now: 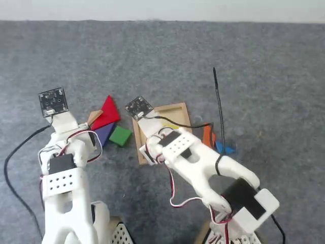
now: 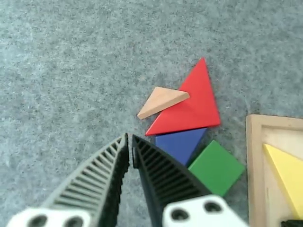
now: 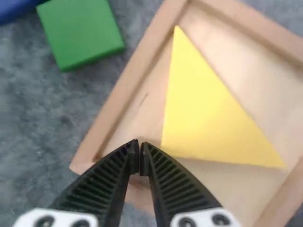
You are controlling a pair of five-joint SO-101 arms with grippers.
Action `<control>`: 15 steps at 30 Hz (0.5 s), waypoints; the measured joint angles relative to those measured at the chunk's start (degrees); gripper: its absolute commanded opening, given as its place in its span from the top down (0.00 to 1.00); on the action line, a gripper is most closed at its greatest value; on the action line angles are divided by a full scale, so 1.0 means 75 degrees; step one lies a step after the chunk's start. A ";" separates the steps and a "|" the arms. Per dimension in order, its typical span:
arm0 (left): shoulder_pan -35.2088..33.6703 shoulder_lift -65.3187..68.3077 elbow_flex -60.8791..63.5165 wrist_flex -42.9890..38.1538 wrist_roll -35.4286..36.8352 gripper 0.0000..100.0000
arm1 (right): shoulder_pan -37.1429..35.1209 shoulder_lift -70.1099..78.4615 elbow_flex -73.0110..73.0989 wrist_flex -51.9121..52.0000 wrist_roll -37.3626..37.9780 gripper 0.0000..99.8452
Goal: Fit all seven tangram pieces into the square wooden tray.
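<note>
Low and closed, right claw [image 3: 139, 146] is just inside tray [image 3: 120, 94] corner.

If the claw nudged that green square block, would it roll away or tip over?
Probably neither: the green square lies flat on a broad face, so it should slide, not roll. It looks like stiff painted wood, unlikely to bend. The fuzzy grey mat would likely drag on it.

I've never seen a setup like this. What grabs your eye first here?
A bright cluster on the grey mat: a big red triangle with a small tan wooden triangle lying across its edge, a blue piece and a green square close by. Then the large yellow triangle lying inside the square wooden tray, with the right arm's black ribbed fingers shut near a tray corner.
</note>
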 measured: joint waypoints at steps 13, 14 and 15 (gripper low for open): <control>0.0000 0.0000 0.0000 0.0000 0.0000 0.99 | 0.1360 0.0070 -0.0539 0.0129 0.0000 0.99; 0.0000 0.0000 0.0000 0.0000 0.0000 0.99 | 0.1453 0.0105 -0.0539 0.0000 0.0000 0.99; 0.0000 0.0000 0.0000 0.0000 0.0000 0.99 | 0.1512 0.0176 -0.0551 -0.0141 0.0000 0.99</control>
